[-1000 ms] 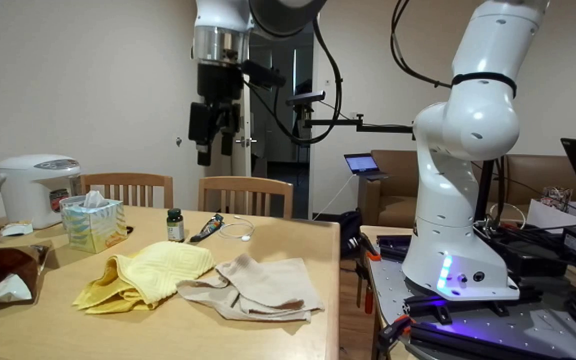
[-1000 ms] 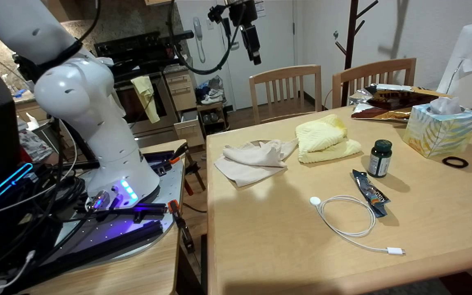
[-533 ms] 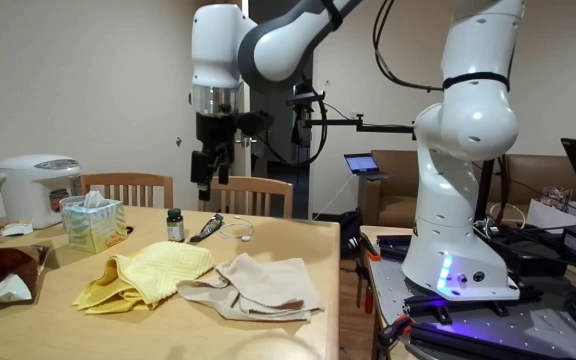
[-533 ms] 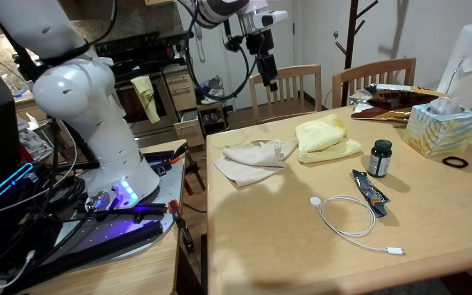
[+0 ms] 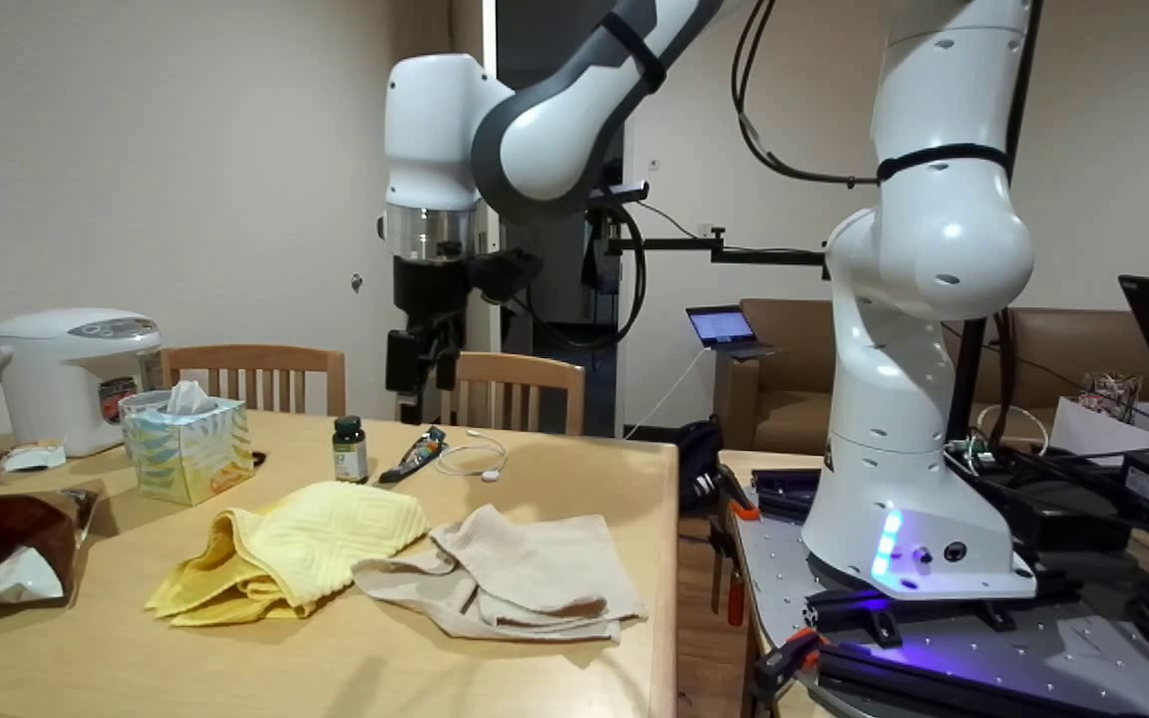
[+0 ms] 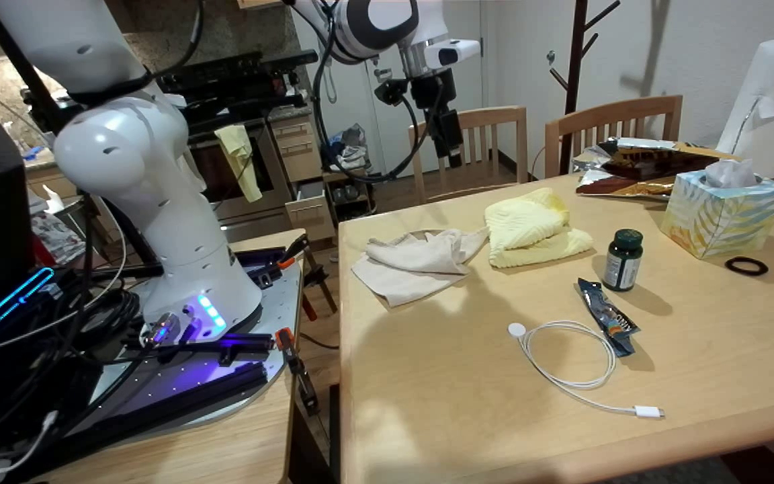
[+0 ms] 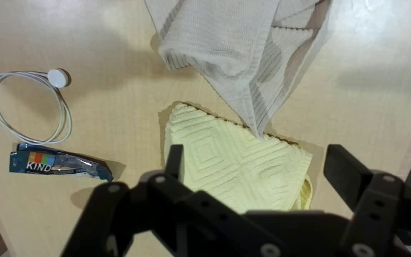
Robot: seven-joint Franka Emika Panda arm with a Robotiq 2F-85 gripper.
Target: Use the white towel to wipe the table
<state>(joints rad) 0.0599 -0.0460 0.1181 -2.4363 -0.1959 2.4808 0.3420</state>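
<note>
Far left in an exterior view, foil bags (image 5: 28, 540), a white hot-water pot (image 5: 58, 389) and a tissue box (image 5: 186, 459) crowd that end of the table (image 5: 265, 678); wooden chairs (image 5: 255, 357) stand behind its back edge. Then the yellow cloth (image 5: 335, 538), bunched, with a green bottle (image 5: 349, 459), a wrapped bar (image 5: 415, 456) and a looped white cable (image 5: 490, 475) beyond it toward that edge. My gripper (image 7: 259, 165) hangs above the table, fingers spread wide; in the wrist view I see the yellow cloth between them.

Next the white towel (image 5: 535, 568), folded and wrinkled, lying on the wood to the right of the yellow cloth. Behind it I get a broad stretch of open tabletop up to the back edge; in front, wood runs out of frame. To its right, a narrow strip, then the side edge, a gap with floor showing, and the grey plate (image 5: 779, 568) under the white arm base (image 5: 934, 499). In an exterior view the table corner (image 6: 350, 232) lies near the towel, so I count two edges close by.

Long axis: I read it left to right, from the yellow cloth toward the side edge. The tapered corner points left; in the wrist view that tip laps over the yellow cloth's border. The broad, squarish end faces the side edge.
</note>
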